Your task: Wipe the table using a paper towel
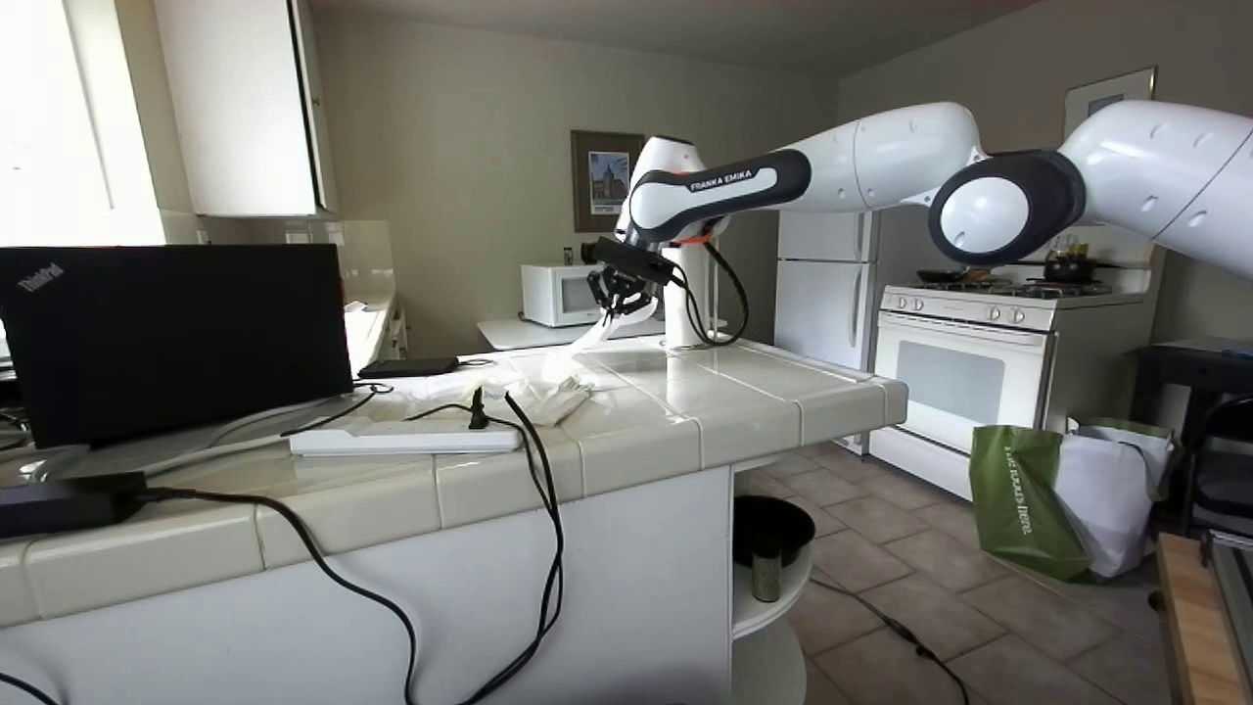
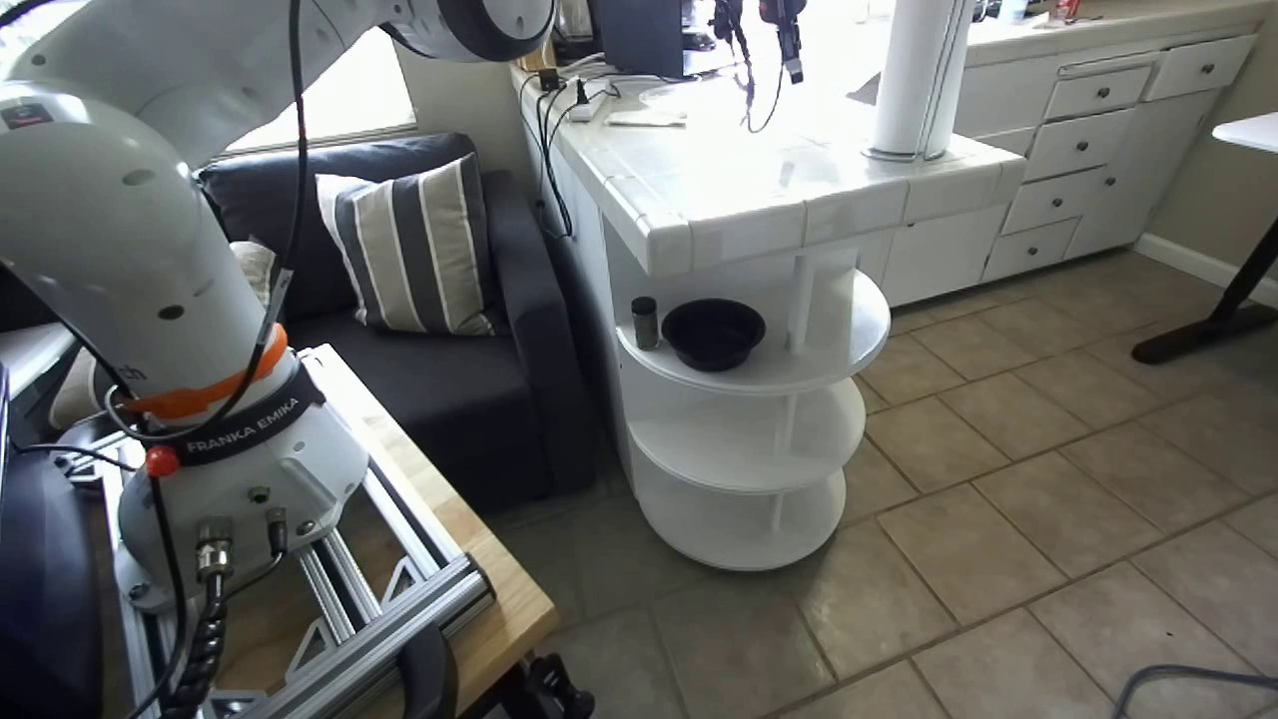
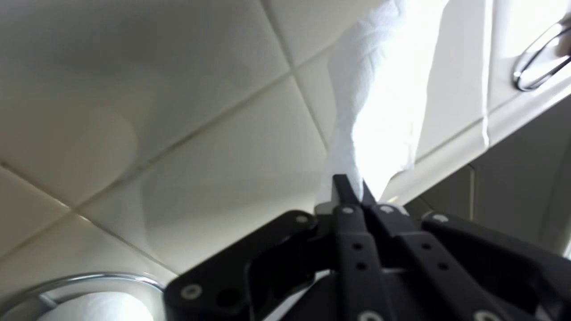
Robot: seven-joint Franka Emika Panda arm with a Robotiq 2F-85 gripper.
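Note:
The table (image 1: 744,392) is the pale tiled counter, also in an exterior view (image 2: 739,180). The white paper towel roll (image 1: 688,308) stands upright on a wire holder on it. The roll also shows in an exterior view (image 2: 914,80), and its top in the wrist view (image 3: 100,307). My gripper (image 1: 619,311) is beside the roll, above the counter. In the wrist view its fingertips (image 3: 353,189) are shut on a loose white paper towel sheet (image 3: 379,93). The sheet trails down over the tiles, partly overexposed. I cannot tell whether it joins the roll.
A laptop (image 1: 176,338), a white power strip (image 1: 406,440), a black device (image 1: 408,367) and a crumpled pale wrapper (image 1: 563,399) lie on the counter. Black cables hang over its front edge. A wire loop (image 3: 537,67) lies near the edge. A microwave (image 1: 558,294) stands behind.

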